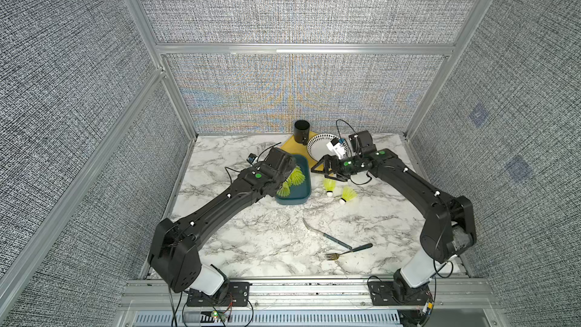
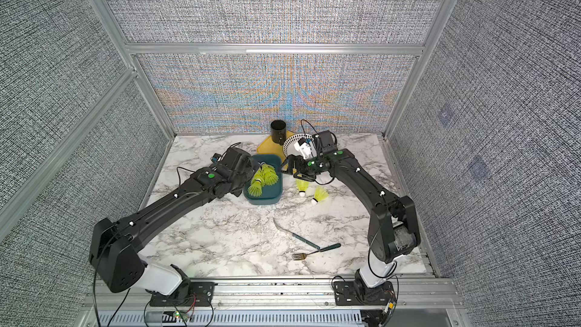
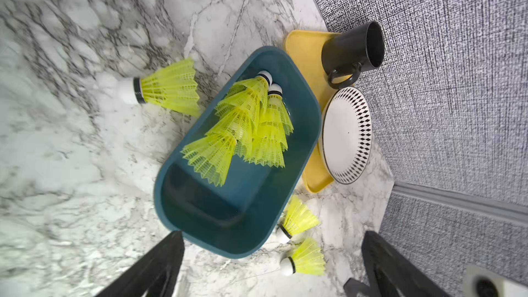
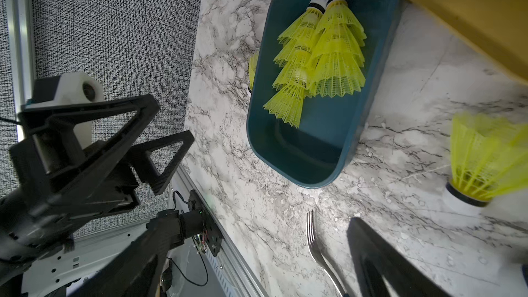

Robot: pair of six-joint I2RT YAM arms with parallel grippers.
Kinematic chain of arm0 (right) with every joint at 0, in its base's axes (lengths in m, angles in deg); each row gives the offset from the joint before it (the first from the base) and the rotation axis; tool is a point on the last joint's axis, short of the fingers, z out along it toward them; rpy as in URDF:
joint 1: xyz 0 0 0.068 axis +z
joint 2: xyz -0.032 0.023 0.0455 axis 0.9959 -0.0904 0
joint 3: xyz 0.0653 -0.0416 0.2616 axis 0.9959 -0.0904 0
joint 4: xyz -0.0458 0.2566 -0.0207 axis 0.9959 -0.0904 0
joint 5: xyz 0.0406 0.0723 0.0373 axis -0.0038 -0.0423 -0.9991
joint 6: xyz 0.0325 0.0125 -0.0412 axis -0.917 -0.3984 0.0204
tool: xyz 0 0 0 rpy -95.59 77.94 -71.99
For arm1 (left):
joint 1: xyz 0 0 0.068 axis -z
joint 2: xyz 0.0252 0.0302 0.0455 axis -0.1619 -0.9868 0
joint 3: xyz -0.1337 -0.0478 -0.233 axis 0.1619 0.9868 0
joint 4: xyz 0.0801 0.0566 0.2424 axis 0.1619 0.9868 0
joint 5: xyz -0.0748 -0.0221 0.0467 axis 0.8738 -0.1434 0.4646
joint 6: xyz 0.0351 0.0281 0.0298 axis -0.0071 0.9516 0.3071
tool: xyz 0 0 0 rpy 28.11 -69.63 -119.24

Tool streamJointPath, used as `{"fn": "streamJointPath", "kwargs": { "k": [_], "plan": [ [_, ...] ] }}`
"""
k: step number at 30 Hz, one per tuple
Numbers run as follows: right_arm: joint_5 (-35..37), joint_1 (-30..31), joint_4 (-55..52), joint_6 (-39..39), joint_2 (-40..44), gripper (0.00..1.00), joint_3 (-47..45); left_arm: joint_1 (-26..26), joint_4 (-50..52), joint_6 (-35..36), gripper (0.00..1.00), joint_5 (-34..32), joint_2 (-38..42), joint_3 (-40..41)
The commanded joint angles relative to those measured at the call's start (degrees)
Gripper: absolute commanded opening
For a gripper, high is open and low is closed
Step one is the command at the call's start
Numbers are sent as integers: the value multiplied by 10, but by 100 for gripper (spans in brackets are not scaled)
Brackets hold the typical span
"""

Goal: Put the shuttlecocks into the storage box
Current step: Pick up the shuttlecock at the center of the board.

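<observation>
Neon yellow-green: two nested stacks of shuttlecocks (image 4: 320, 52) lie inside the teal storage box (image 1: 298, 195), white tips toward its far end. Three more are out on the marble table (image 1: 251, 246).

The pair that matters is the near loose shuttlecock (image 1: 329, 185) and the outer loose shuttlecock (image 1: 347, 195). Both sit near the box's right wall, clear of it and of each other.

The right gripper (image 1: 325, 172) hangs above the table, jaws spread wide with nothing in them, fingers aimed toward the box. The near loose shuttlecock is below it and a little toward the front edge, its skirt almost tucked under the lower finger in both top views. Its long axis runs roughly far-to-near, white tip toward the robot and skirt toward the gripper (lying flat or propped on the skirt rim, can't tell). The outer one is canted, tip toward front-left.

The left gripper (image 3: 273, 237) is also spread wide and empty, raised at the box's left side. The third loose shuttlecock (image 3: 168, 88) lies on that side, hidden under the left arm in the top views.

Judgement: the right arm is clearly nearer the pair. The next move likely needs a drop plus a small shift toward the front, jaws set across the tip-to-skirt axis.
</observation>
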Motion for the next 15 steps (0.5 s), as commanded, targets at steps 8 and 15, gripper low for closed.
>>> {"fn": "streamJointPath", "kwargs": {
  "k": [8, 15],
  "plan": [
    [130, -7, -98, 90, -55, 88, 68, -11, -7, 246, 100, 218, 18, 21],
    [158, -36, -128, 143, -103, 79, 98, -9, -67, 288, 100, 314, 28, 65]
  ]
}}
